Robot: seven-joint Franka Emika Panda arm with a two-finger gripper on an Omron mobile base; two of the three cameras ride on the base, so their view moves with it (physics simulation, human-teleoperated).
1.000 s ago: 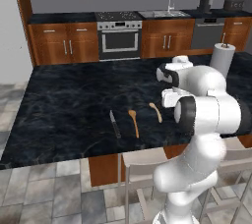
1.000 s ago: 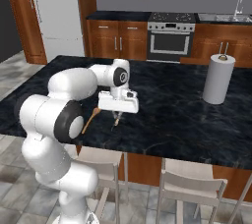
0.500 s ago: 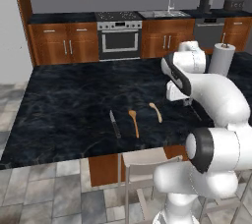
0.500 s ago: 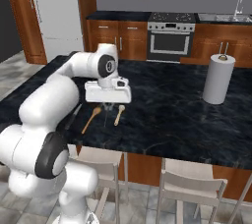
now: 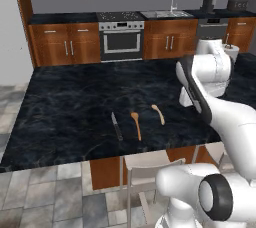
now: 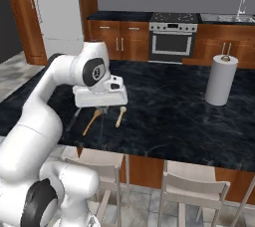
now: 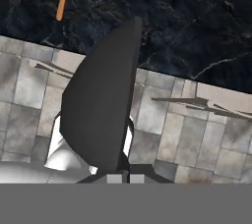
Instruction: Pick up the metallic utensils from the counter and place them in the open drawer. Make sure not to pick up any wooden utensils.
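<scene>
The counter [image 5: 75,97] serves as the reference landmark. The arm reaches over the counter's near edge, with the gripper [image 6: 102,110] closed and holding a dark metallic utensil.

Three utensils lie on the counter close to that edge. The knife [image 5: 116,125] lies farthest left. The longer wooden spoon [image 5: 136,124] lies just beside the knife. The shorter wooden spoon [image 5: 158,113] lies next along. The metal spoon and the open drawer cannot be located with confidence.

Risk: the knife and the longer wooden spoon lie near each other. A descent offset toward the spoon could catch the wrong utensil. The knife lies flat on glossy stone, so closed fingers may skid it.
</scene>
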